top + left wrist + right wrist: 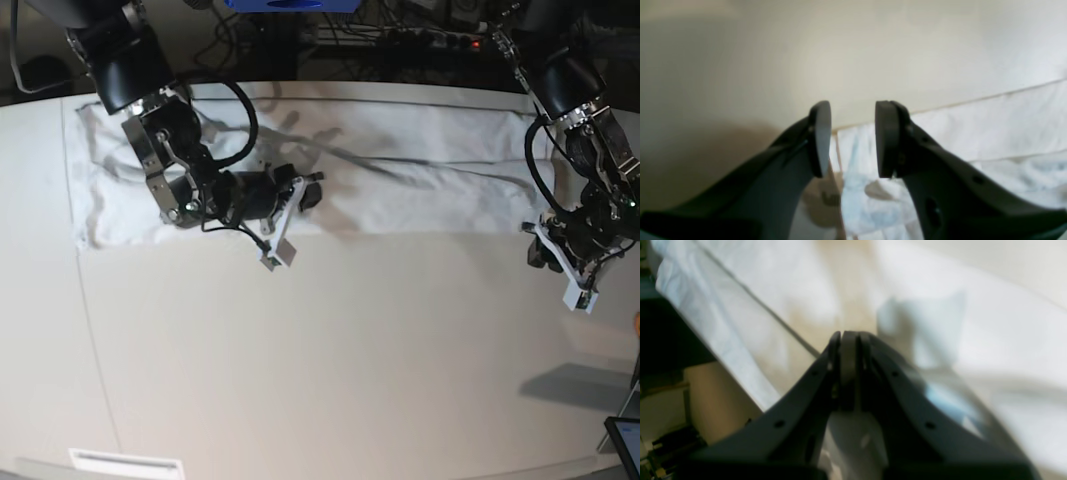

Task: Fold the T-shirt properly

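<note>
the t-shirt (400, 170) lies stretched in a long band across the far side of the counter (330, 360), soft and limp cloth that looks best pinched at a hemmed edge or corner. the left tool (853, 138) hovers at the band's end, jaws partly apart with nothing between them. the right tool (848, 350) is clenched tight over the cloth, and whether it pinches any fabric i can't tell.

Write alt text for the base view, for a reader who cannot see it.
Seen from above, a white T-shirt lies stretched in a long band across the far side of an off-white table. The right hand, shut, is over the shirt's middle, while the left hand is at the shirt's end, by the table's edge, its fingers parted.
</note>
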Motion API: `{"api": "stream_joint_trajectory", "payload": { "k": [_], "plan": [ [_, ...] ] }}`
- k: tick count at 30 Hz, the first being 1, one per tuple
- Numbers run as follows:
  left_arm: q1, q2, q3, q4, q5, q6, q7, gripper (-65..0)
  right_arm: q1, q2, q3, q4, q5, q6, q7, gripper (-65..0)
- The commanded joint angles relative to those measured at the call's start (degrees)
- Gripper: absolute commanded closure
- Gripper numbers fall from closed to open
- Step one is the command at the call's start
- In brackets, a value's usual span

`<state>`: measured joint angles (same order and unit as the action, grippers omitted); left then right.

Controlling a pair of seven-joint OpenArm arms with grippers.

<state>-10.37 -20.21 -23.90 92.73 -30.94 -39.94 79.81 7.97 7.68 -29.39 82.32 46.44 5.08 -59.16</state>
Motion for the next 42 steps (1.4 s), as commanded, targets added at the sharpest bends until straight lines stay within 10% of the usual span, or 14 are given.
{"api": "stream_joint_trajectory", "payload": {
  "k": [1, 42],
  "plan": [
    [-1.01, -1.11, -0.14, 0.85, -0.58, -0.06, -0.73, -22.0, -0.1, 0.45, -1.16, 0.62, -0.24, 0.15, -0.93, -2.3],
    [-2.16, 1.26, 0.03, -1.78, 2.5, -0.06, -0.82, -22.0, 14.41, 1.86, -2.75, -16.17, 0.03, 2.26, 5.93, -2.3]
  ]
}}
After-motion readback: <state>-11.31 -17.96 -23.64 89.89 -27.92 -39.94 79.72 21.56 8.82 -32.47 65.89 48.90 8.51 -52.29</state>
